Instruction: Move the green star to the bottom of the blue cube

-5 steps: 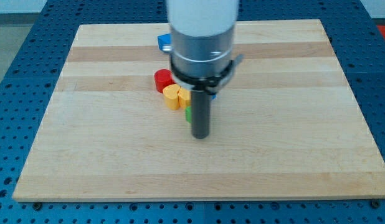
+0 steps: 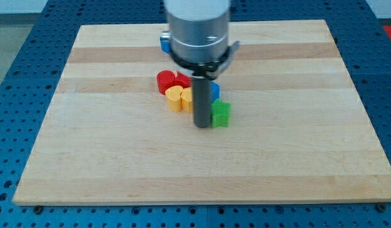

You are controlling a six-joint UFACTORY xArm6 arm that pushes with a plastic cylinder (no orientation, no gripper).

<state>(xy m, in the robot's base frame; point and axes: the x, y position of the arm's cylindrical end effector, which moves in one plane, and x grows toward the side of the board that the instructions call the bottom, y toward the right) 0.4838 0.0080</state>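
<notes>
The green star (image 2: pixel 221 114) lies near the board's middle. My tip (image 2: pixel 202 126) rests on the board right against the star's left side. The blue cube (image 2: pixel 214 91) shows only as a sliver behind the rod, just above the star. The rod and the arm's grey body hide most of the cube.
A red block (image 2: pixel 165 82) and a second red piece (image 2: pixel 181 80) lie left of the rod. A yellow block (image 2: pixel 175 99) and another yellow piece (image 2: pixel 187 98) lie below them. Another blue block (image 2: pixel 164 43) sits near the view's top, partly hidden by the arm.
The rod has moved a little to the view's left and up. The green star, almost hidden behind the rod before, now shows fully on the rod's right.
</notes>
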